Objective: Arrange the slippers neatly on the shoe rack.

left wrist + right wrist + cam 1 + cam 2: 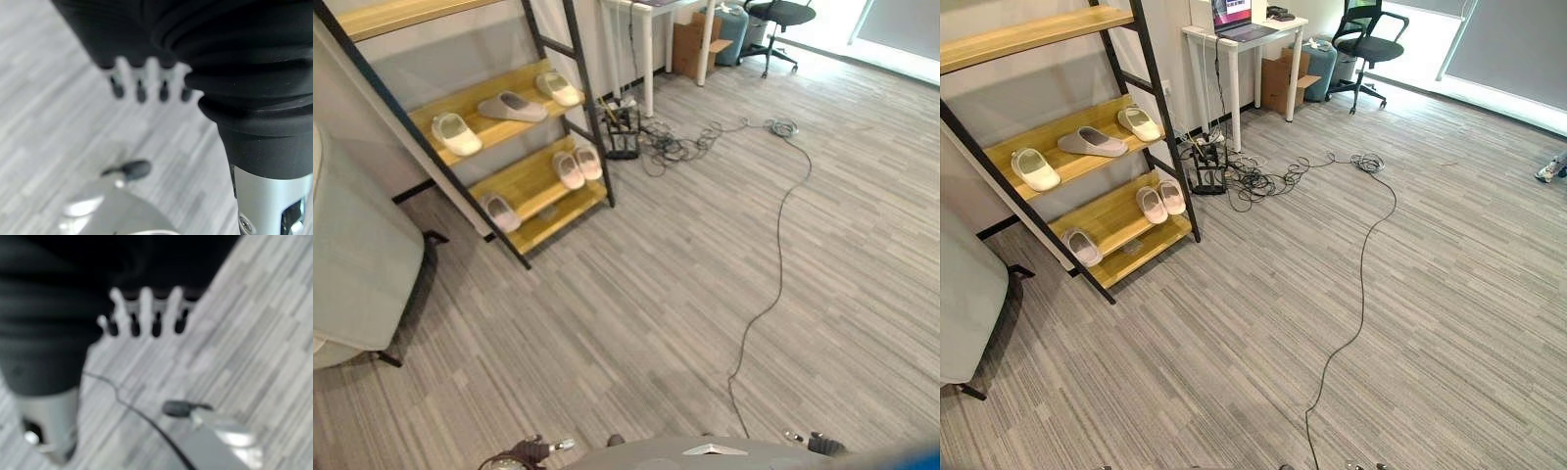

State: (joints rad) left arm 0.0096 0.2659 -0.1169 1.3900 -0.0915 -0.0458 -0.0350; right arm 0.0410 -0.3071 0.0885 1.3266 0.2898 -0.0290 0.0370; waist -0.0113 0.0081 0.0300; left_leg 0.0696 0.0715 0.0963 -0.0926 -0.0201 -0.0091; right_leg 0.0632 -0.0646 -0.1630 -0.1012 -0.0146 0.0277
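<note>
Pale wood shelves in a black frame make up the shoe rack (1126,257). Cream slippers (1035,168) and a grey slipper (1092,143) sit on its middle shelf, pinkish-white slippers (1160,200) on its lower shelf. The floor (1410,323) is grey, streaked in plank-like stripes. A white desk (1234,59) stands beside a black chair (1368,44).

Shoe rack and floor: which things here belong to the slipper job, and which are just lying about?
Job: shoe rack; three slippers on its middle shelf; three slippers on its lower shelf.

Lying about: white desk with laptop, office chair, cardboard box, grey chair.
</note>
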